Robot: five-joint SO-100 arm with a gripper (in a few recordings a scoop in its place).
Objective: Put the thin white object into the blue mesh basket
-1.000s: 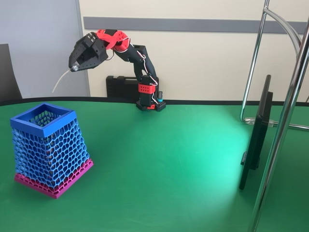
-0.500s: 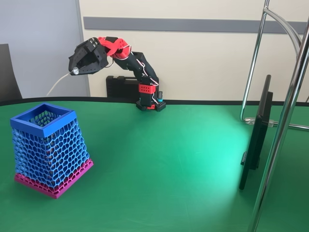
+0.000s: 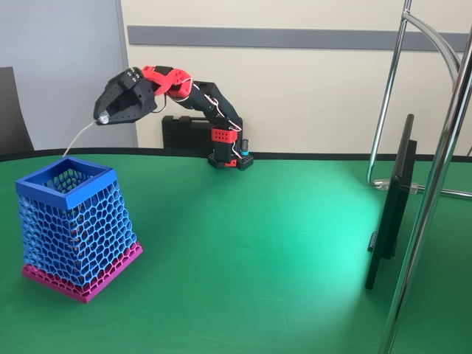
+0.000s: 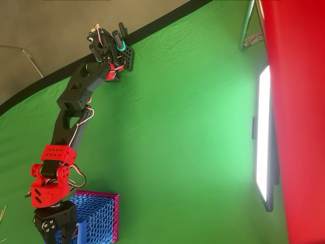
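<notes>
In the fixed view my black gripper (image 3: 103, 118) hangs in the air up and to the right of the blue mesh basket's (image 3: 70, 221) open top. It is shut on the knob end of the thin white object (image 3: 80, 136). The strand droops down and left from the jaws, and its free tip ends just above the basket's back rim. The basket stands on its magenta base at the table's left. From overhead, the red wrist (image 4: 48, 190) reaches over the blue mesh basket (image 4: 96, 216) at the bottom left; the strand is hidden there.
The arm's base (image 3: 228, 158) stands at the far edge of the green table, in front of a black case (image 3: 184, 129). A dark monitor (image 3: 391, 214) and chrome stand poles (image 3: 435, 184) take up the right side. A dark chair (image 3: 11, 110) is at the far left.
The gripper has swung left and a little lower with the strand in it. The strand's free tip now hangs close above the basket's rim.
</notes>
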